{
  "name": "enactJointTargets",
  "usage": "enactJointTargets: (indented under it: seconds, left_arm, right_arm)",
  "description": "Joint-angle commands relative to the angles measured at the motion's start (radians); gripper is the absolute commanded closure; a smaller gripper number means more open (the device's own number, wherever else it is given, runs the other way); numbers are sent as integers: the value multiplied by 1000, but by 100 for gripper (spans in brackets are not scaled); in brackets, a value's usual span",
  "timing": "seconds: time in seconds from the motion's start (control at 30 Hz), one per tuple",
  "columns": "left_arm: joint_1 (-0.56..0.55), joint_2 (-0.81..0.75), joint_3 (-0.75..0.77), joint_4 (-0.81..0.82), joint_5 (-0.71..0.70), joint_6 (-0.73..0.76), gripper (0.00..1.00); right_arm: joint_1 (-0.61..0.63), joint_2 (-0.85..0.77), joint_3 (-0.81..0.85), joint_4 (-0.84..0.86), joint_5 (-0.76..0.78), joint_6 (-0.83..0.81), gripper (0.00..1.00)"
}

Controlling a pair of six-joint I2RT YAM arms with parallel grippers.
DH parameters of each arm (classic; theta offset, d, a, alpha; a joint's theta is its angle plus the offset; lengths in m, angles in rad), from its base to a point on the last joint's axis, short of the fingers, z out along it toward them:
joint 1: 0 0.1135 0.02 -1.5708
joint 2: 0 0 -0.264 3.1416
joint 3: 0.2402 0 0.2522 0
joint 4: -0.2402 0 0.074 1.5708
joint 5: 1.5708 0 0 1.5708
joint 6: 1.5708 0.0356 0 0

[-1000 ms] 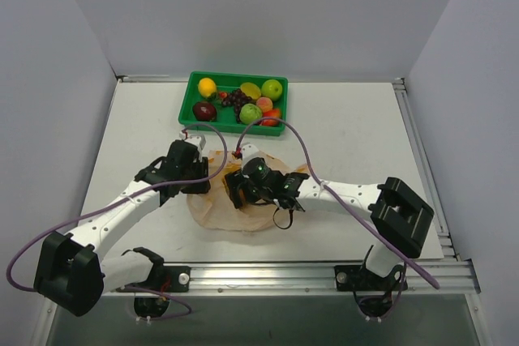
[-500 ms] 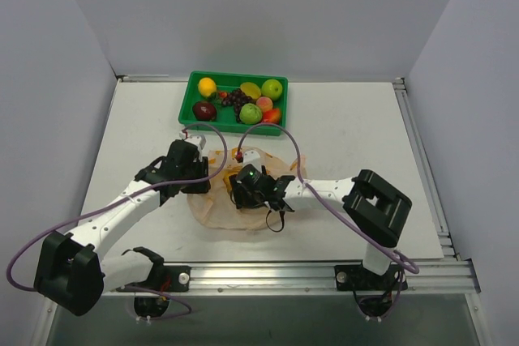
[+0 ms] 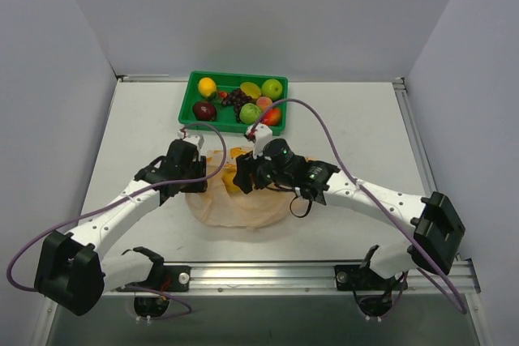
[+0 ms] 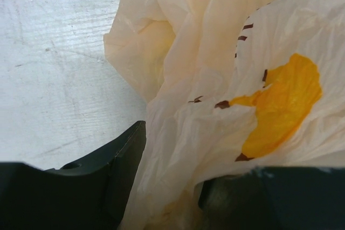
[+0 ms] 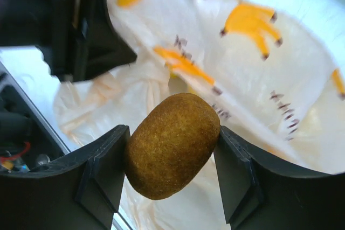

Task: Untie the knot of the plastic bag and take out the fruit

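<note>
Brown fuzzy fruit [image 5: 171, 144] pinched in the right gripper [image 5: 172, 152], just above the plastic bag [image 3: 243, 210]; left gripper [image 4: 172, 187] clamped on the plastic bag's left edge.

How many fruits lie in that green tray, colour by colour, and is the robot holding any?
Yellow fruits: 2
Green fruits: 2
Dark red apple: 1
Purple grape bunch: 1
Pink-to-red fruits: 2
Brown fruit in the right hand: 1
Total: 9, eight in the green tray, one held.
Tiny red bit beside grapes: unclear.
</note>
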Motion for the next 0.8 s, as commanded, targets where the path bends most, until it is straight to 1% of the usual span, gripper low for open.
enactJointTargets:
  seconds: [0.0,0.03,0.1,0.13,0.2,0.4,0.43,0.47,0.5,0.53,0.6,0.63,0.7,0.77]
  left_arm:
    - [7,-6,24,17,-29,18,55]
    - [7,-6,25,15,-29,18,55]
    - [8,-4,21,14,-26,19,55]
    - [8,-4,22,14,-24,19,55]
    - [7,-2,21,15,-22,19,55]
    - [8,14,24,15,4,19,55]
    - [8,22,24,15,11,19,55]
    - [8,22,25,15,14,19,55]
    - [8,24,25,17,19,19,55]
    - [8,27,25,18,22,19,55]
    - [8,31,25,18,28,21,55]
    - [8,30,25,18,31,21,55]
    - [8,31,27,20,34,22,55]
    - [11,33,27,23,37,24,55]
  right_arm:
    - [-92,-65,98,-72,-144,-54,80]
    - [-144,-68,137,-75,-170,-54,79]
    - [-192,-58,177,-75,-173,-81,78]
    - [-233,-29,221,-74,-164,-99,78]
    - [-271,14,273,-68,-163,-141,77]
    - [-432,256,463,31,-141,-155,74]
    - [-449,328,491,41,-140,-156,73]
    - [-478,364,516,60,-138,-152,71]
    - [-489,397,572,67,-135,-149,69]
    - [-500,466,600,70,-132,-146,68]
    - [-523,534,683,74,-111,-141,66]
    - [-528,592,707,75,-98,-141,65]
    - [-544,645,764,77,-74,-133,62]
    - [-554,712,796,75,-38,-126,57]
